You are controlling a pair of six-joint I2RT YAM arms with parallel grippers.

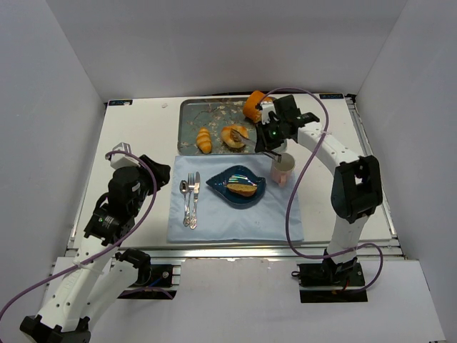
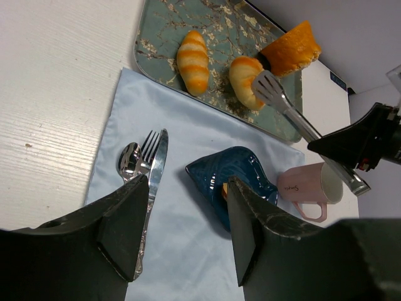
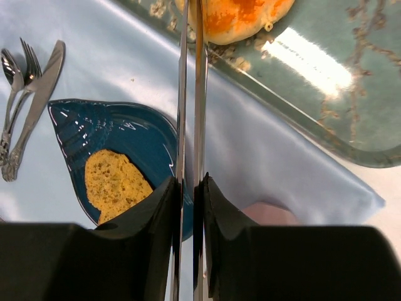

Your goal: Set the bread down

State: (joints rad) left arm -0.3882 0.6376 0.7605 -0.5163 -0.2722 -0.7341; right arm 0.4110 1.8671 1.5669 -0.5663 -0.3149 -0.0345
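Observation:
My right gripper is shut on metal tongs, whose arms are pressed nearly together. The tong tips reach a round orange bun on the patterned tray; the tongs show no bread lifted. A striped croissant lies left of the bun and an orange bread wedge sits at the tray's far right. A bread slice lies on the blue shell-shaped plate. My left gripper is open and empty above the bare table left of the light blue cloth.
A pink cup stands just right of the plate, under my right arm. A spoon, fork and knife lie on the cloth left of the plate. White walls enclose the table.

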